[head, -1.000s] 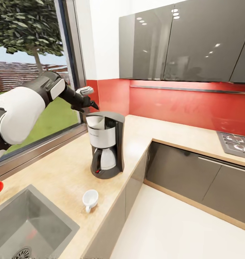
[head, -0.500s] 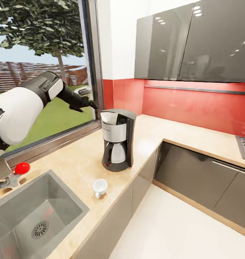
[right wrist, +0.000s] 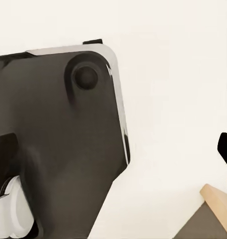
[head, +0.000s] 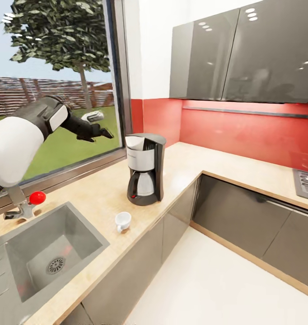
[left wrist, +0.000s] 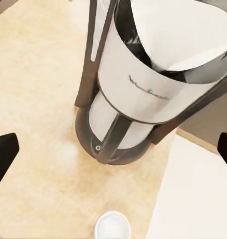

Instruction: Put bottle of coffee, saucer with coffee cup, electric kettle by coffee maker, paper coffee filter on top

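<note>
L gripper (head: 100,131) open, empty, above-left of coffee maker (head: 145,175) w/ white filter (left wrist: 178,32) in top. Coffee cup (head: 123,220) on countertop (head: 100,194) nearby. R gripper (right wrist: 115,149) fingers apart, empty.

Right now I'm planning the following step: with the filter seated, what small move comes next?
Probably lower the open left gripper toward the coffee cup: it lies alone on the kitchen countertop near the coffee maker, with no saucer under it.

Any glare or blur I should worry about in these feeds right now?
Head view: ceiling-light spots reflect on the glossy upper cabinets, the coffee maker and coffee cup read clearly. Left wrist view: coffee maker sharp, cup soft. Right wrist view: even light, no glare.
</note>
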Motion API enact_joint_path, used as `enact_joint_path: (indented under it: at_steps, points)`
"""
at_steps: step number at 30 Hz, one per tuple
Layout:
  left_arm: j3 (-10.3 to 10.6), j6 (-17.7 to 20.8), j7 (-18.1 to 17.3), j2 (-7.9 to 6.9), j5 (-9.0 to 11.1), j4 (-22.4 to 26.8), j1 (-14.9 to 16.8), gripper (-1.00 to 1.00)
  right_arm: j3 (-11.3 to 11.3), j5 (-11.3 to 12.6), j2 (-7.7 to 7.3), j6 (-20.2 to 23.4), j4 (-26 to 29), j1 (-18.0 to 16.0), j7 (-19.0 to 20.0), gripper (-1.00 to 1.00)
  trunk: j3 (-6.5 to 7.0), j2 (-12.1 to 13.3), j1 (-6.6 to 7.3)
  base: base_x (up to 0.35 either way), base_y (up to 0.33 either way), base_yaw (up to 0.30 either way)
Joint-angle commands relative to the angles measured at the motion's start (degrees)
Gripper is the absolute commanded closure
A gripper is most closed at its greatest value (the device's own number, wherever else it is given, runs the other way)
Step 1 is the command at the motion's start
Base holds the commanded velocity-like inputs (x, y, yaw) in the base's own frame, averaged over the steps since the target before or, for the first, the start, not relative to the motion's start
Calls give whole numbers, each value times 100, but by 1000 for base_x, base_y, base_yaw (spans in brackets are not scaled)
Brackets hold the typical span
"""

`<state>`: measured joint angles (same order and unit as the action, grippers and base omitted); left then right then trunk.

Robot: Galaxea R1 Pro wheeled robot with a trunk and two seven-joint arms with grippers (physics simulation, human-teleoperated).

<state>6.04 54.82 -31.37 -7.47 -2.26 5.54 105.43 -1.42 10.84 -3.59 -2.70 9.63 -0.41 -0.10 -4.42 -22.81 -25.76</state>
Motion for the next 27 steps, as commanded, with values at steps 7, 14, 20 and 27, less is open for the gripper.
enact_joint_path:
  at_steps: [7, 14, 20, 27]
  points:
    - [56, -1188, -79, -506, -34, 22, -807, -100, -6, 58, 7, -375, 171, -6, 1, -100, -12, -11, -3, -3, -2, 0]
    - [67, -2442, -75, -533, -49, 693, -2189, -100, 10, 73, 19, -434, 197, -7, 1, -100, -12, -11, -3, 0, 0, 0]
    - [52, -2624, -57, -570, -60, 3440, -4231, -100, 10, 67, 25, -532, 197, -9, 1, -100, -12, -11, -3, 0, 0, 59]
    - [-5, -2649, -27, -571, -56, 4856, -5276, -100, 14, 67, 25, -538, 191, -8, -1, -100, -12, -11, -3, 0, 0, 257]
